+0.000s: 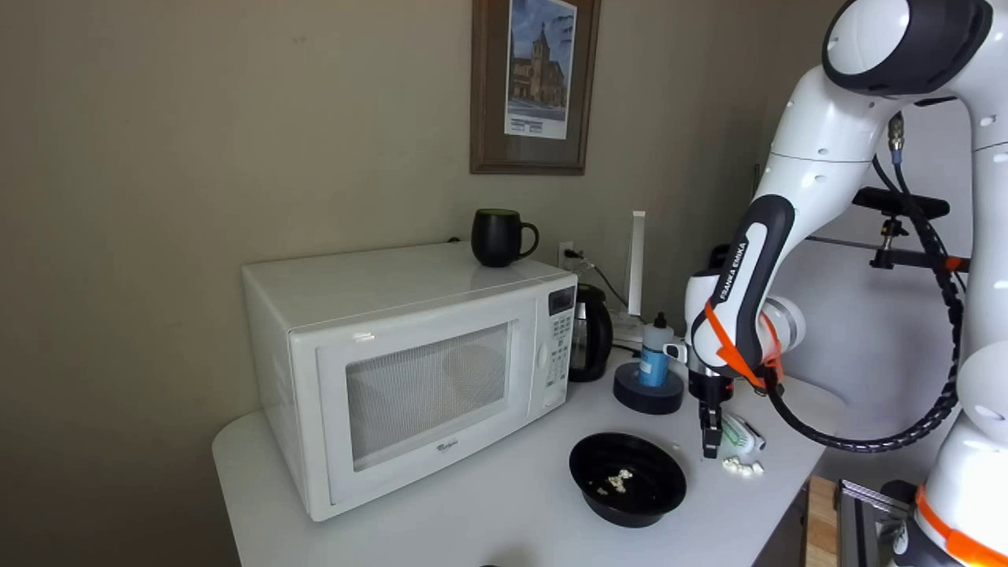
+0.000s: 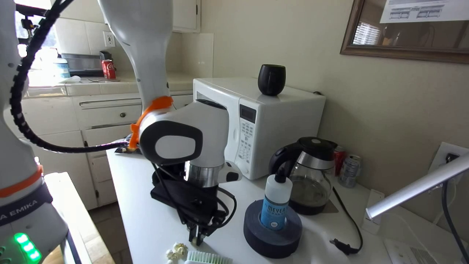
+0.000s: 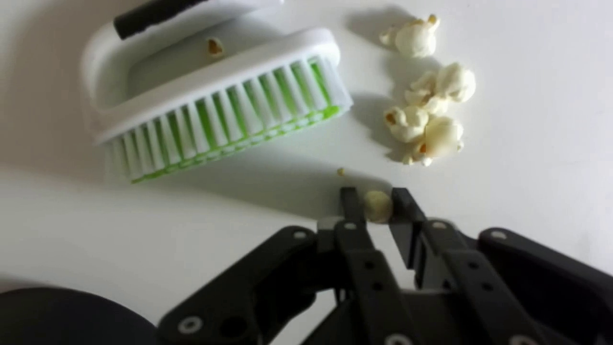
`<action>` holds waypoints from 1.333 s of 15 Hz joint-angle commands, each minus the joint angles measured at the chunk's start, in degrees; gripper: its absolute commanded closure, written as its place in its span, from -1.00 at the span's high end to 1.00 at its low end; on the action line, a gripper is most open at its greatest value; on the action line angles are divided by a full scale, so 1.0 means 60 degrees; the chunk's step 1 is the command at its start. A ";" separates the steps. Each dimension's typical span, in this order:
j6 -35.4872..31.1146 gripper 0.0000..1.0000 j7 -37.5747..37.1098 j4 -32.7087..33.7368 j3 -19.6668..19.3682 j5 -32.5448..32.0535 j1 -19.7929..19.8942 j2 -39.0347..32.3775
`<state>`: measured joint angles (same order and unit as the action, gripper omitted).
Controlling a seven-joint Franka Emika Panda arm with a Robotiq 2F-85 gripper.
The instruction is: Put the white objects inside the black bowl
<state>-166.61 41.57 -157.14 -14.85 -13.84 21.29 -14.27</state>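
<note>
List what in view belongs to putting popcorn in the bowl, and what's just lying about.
For the job:
round glossy black bowl
loose whitish popcorn pieces
small pale popcorn piece in the black two-finger gripper

Lying about:
boxy white microwave
rounded black mug
white brush with green and white bristles
upright blue-labelled bottle
black-handled glass kettle

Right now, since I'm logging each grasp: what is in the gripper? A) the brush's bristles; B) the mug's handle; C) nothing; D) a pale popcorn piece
D: the wrist view shows a single popcorn piece pinched in the gripper, with the brush apart from it.
</note>
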 commanded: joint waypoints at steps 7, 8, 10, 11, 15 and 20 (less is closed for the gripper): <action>-0.0143 -0.47 0.0181 -0.0117 0.0098 -0.0204 -0.0057 0.0234; -0.0158 -0.51 0.0077 -0.0212 -0.0003 -0.0413 -0.0228 0.0387; -0.0084 -0.68 -0.0094 -0.0146 -0.0088 -0.0750 -0.0502 0.0463; -0.0046 -0.74 -0.0164 -0.0129 -0.0098 -0.0888 -0.0595 0.0456; 0.0081 -0.47 -0.0298 -0.0073 -0.0128 -0.1193 -0.0809 0.0511; 0.0047 0.16 -0.0346 -0.0071 -0.0282 -0.1281 -0.0743 0.0465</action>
<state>-166.79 40.80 -157.07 -15.15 -19.80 17.14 -12.17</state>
